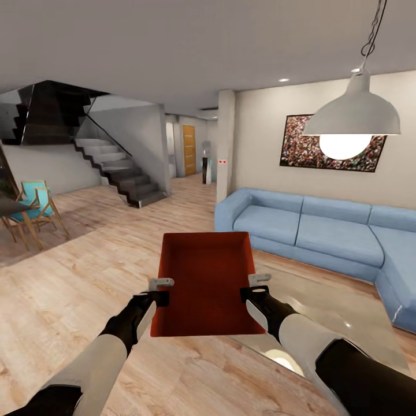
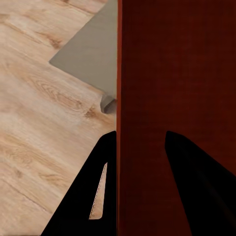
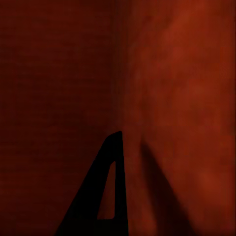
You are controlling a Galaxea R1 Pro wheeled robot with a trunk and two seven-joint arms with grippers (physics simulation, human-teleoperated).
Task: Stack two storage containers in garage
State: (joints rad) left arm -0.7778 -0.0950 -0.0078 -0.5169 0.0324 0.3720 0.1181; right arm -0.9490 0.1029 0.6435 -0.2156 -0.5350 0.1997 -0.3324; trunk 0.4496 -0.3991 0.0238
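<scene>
The living room's light wood-plank floor spreads beneath both arms, with a blue sofa off beyond the right gripper and a low grey coffee table under the right arm. Between the two grippers hangs one orange-red storage container, open side up, clear of the floor. Each gripper is clamped on a long side wall, one finger outside and one inside.

Your head camera is looking forward and down over both arms, taking in the storage container and the living room beyond. Both wrist cameras are sitting very close against that same container's walls, the left one also glimpsing the wood-plank flooring.
</scene>
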